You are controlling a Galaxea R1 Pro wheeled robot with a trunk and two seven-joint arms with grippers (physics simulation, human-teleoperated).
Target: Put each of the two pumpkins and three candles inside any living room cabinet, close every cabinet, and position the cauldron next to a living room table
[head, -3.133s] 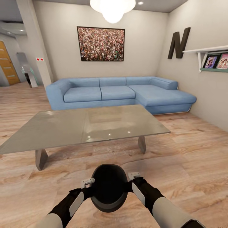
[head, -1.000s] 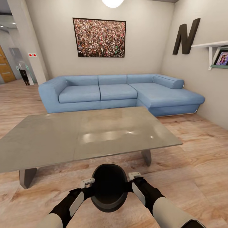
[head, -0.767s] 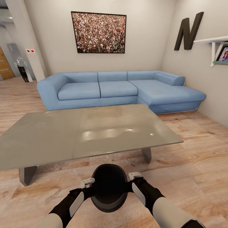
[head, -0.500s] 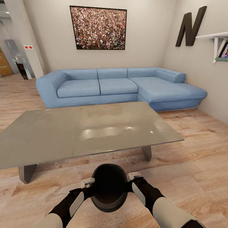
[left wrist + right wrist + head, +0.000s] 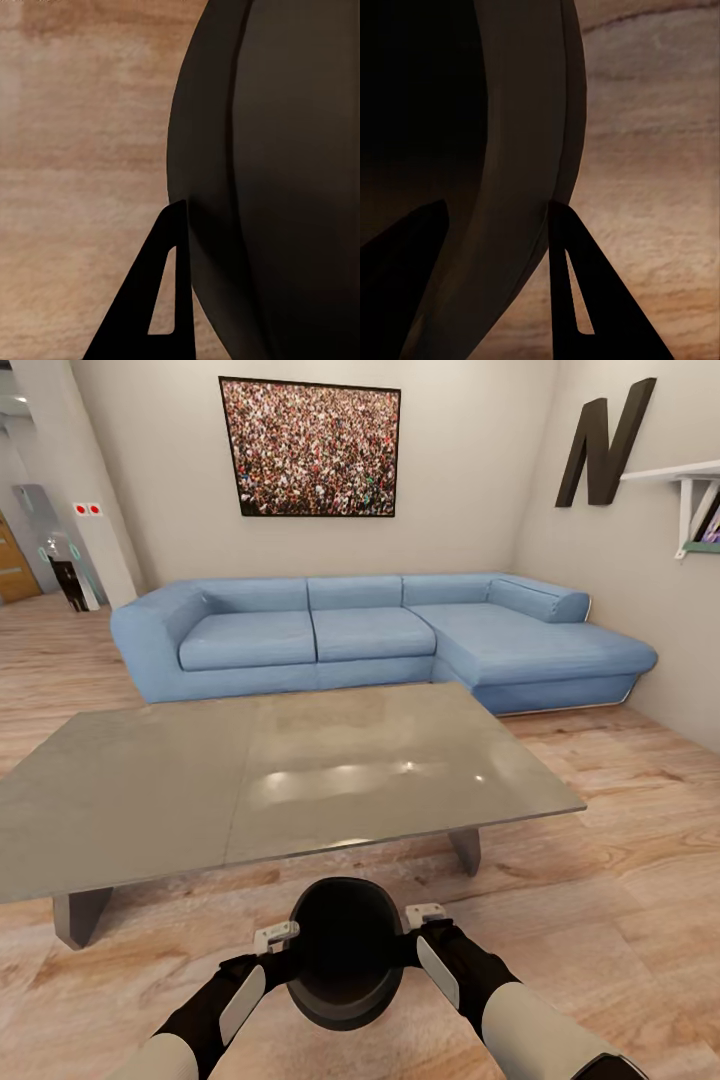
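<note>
Cauldron point(image 5: 345, 960) held above the floor just short of the grey surface point(image 5: 150, 790), left claw point(image 5: 275, 940) and right claw point(image 5: 424, 916) each pinching its rim. Setting down remains; cabinet items unverifiable.

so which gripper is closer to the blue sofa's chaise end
Right. The right gripper grips the cauldron rim on the side toward the chaise; the left gripper grips the opposite rim, farther away.

Cauldron point(image 5: 345, 952) between left gripper point(image 5: 268, 950) and right gripper point(image 5: 428, 928), above floor point(image 5: 620, 880). Tabletop point(image 5: 250, 780) ahead; sofa point(image 5: 380, 635) behind it, against wall; shelf point(image 5: 680, 475) right.
</note>
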